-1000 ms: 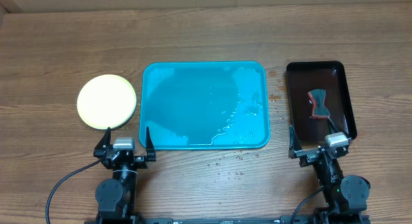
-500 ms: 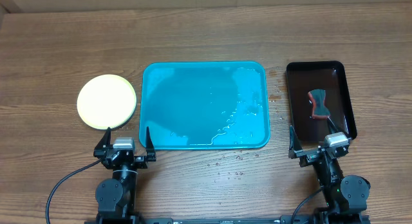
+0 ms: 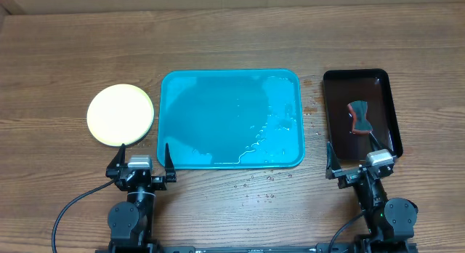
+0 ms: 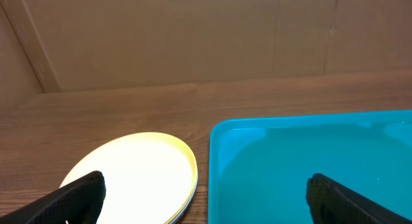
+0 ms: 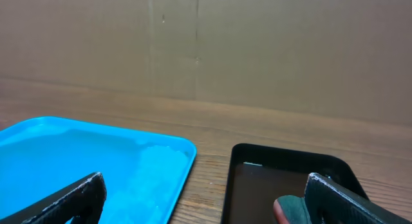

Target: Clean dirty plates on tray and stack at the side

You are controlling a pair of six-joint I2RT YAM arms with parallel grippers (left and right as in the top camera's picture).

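No change from a second ago: parked, idle. Left gripper (image 3: 143, 154) wide open, empty; plates (image 3: 120, 115) stacked ahead-left of its jaws, tray (image 3: 218, 115) bare and wet ahead-right. Right gripper (image 3: 354, 154) likewise agape, empty; sponge (image 3: 359, 118) just ahead. Likely finished.

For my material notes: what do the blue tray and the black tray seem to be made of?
The blue tray: probably moulded plastic, smooth, one even colour, rounded rim; water beads on it. The black tray: likely plastic too, glossy, showing reflections; coated metal is possible.
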